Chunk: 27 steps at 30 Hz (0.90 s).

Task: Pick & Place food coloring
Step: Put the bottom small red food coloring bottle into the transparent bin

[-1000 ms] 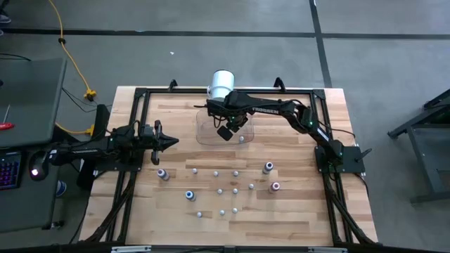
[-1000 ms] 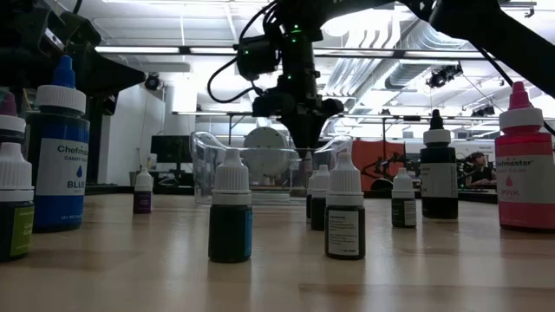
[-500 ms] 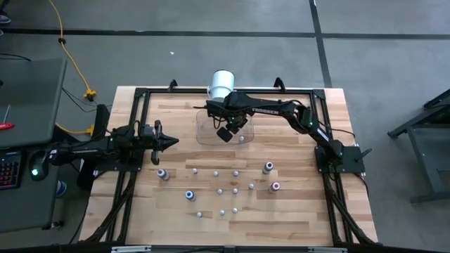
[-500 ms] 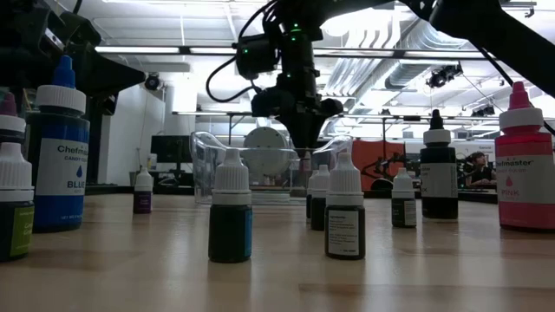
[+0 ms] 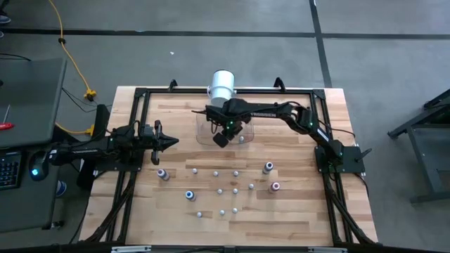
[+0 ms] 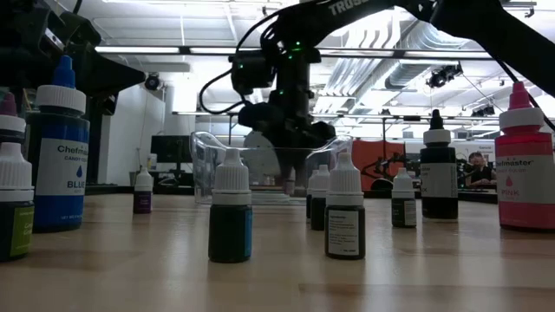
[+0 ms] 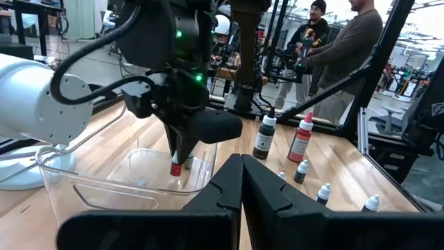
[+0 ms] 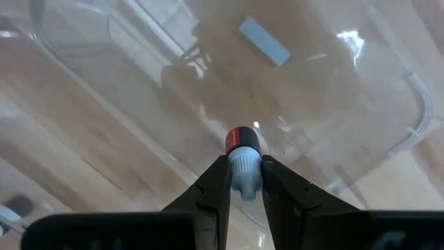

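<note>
The right pincer (image 8: 245, 182) pinches a small food coloring bottle (image 8: 243, 161) (white cap, red body) just over the clear tub (image 5: 205, 131). Beside the tub, over the counter (image 5: 176, 218), the left pincer (image 5: 171, 141) hangs pressed together.

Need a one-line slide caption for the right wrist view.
Right gripper holds a red food coloring bottle by its cap over the clear tub.

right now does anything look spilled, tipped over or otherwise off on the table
Nothing stands out. The loose food coloring bottles stand upright with no spill. The right gripper holds a red bottle by its cap over the clear tub.
</note>
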Available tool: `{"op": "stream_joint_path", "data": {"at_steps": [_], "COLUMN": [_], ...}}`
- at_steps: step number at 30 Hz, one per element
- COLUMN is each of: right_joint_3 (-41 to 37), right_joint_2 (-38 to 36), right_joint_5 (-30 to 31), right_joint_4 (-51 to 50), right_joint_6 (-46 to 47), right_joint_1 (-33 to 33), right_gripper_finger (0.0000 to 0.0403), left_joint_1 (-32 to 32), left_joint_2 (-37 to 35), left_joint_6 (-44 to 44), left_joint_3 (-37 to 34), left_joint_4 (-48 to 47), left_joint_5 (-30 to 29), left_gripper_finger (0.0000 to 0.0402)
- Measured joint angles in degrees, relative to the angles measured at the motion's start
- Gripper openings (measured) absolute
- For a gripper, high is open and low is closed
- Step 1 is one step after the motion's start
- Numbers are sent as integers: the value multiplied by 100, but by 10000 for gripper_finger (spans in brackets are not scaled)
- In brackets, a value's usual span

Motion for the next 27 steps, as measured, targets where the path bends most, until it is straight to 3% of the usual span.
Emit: {"op": "stream_joint_path", "data": {"at_steps": [27], "right_joint_3": [-361], "right_joint_2": [2], "right_joint_5": [-142], "right_joint_4": [-125], "right_joint_6": [-109], "right_joint_1": [110], "right_gripper_finger": [66], "left_joint_1": [2], "left_joint_2": [-2], "left_joint_6": [2], "left_joint_3": [0], "left_joint_4": [1], "left_joint_5": [-2], "left_gripper_finger": [1]}}
